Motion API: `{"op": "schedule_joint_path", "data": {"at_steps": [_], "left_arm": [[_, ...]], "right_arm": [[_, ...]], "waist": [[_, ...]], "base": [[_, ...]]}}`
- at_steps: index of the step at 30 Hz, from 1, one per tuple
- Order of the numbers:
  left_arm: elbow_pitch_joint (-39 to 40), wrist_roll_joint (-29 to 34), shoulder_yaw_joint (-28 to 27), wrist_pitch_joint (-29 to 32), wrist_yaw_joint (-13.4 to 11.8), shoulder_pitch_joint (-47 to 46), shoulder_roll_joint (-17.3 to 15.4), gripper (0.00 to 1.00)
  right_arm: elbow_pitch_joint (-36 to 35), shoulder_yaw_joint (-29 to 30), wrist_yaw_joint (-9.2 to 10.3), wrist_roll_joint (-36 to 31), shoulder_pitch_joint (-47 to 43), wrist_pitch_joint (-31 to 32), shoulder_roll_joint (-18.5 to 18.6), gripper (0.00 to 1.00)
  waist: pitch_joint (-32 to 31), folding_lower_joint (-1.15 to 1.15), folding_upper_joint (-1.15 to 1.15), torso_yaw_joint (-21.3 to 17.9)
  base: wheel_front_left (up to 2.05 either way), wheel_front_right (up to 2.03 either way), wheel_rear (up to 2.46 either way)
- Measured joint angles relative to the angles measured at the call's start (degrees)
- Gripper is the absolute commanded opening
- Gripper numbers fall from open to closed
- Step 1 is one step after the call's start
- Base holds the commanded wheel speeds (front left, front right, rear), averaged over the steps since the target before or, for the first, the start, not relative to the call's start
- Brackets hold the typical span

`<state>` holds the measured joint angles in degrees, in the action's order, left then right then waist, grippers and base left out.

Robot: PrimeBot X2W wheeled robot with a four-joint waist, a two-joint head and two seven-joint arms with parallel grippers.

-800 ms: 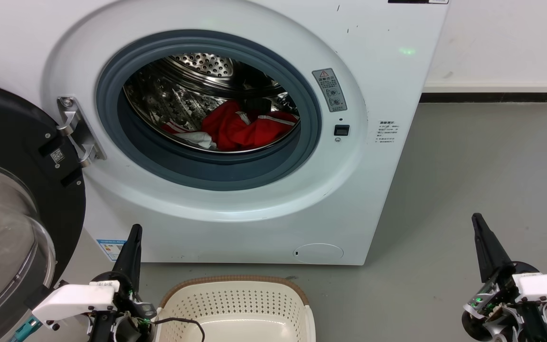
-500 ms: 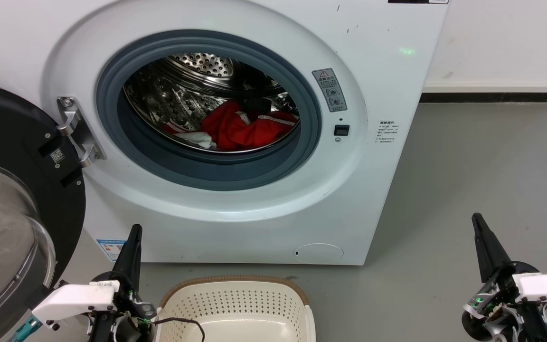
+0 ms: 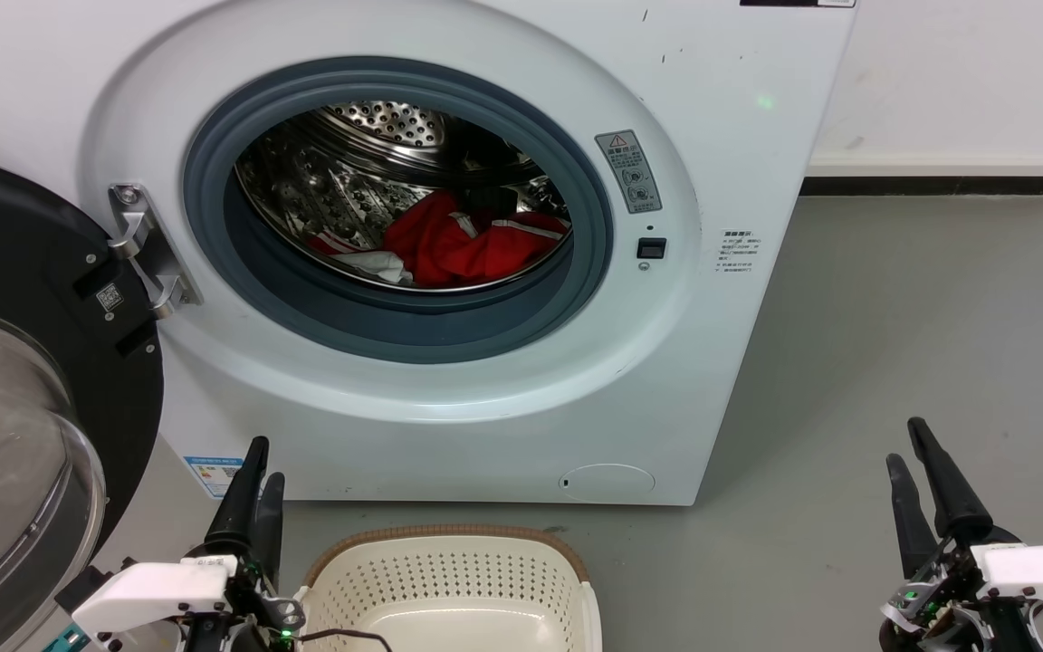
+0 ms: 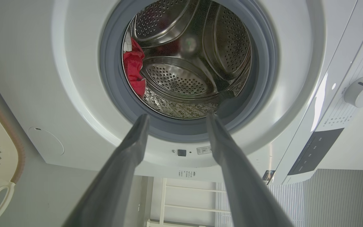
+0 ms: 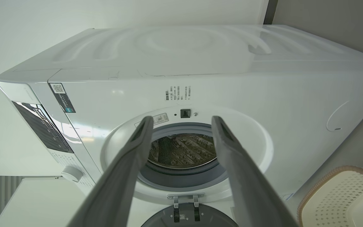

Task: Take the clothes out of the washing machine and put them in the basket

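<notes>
In the head view, the washing machine [image 3: 739, 163] stands with its black-framed door [image 3: 23, 272] swung open to the left. The red clothes [image 3: 467, 244] lie heaped low in the steel drum [image 3: 340, 181] (some white fabric shows at their left edge). The basket [image 3: 449, 536] sits on the grey floor [image 3: 893, 317] just in front of the machine. The left claw [image 3: 265, 466] is just beside the basket's left end. The right claw [image 3: 904, 444] is at the lower right, over bare floor.

In the left wrist view, the left claw's fingers are spread wide and hold nothing. They point at the porthole, and the clothes lie against the drum's left side.

In the right wrist view, the right claw is likewise wide and holds nothing. The drum opening shows between its fingers, and the basket is at the lower right corner.
</notes>
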<state>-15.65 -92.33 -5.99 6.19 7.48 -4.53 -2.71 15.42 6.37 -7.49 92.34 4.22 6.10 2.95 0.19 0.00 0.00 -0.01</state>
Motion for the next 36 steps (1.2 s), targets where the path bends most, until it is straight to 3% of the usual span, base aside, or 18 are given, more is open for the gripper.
{"op": "schedule_joint_path", "data": {"at_steps": [6, 21, 36], "left_arm": [[0.9, 2.0, 1.9, -2.4, 0.0, -0.1, 0.0, 1.0], [5.7, 21.3, 3.2, -6.5, 0.0, -0.8, 0.0, 1.0], [7.3, 36.3, 4.4, -9.7, 0.0, -0.8, 0.0, 1.0]], "right_arm": [[-1.1, -0.3, 0.0, -1.4, -0.2, -2.3, 0.0, 1.0], [-6.9, -2.3, 0.0, -23.1, -1.1, -6.4, 0.0, 1.0], [-9.3, -3.0, 0.0, -41.1, -2.2, -9.6, 0.0, 1.0]], "waist": [[0.1, 0.0, 0.0, -0.1], [0.2, 0.0, 0.0, -0.4], [0.0, 0.0, 0.0, -0.4]], "base": [[0.0, 0.0, 0.0], [0.0, 0.0, 0.0], [0.0, 0.0, 0.0]]}}
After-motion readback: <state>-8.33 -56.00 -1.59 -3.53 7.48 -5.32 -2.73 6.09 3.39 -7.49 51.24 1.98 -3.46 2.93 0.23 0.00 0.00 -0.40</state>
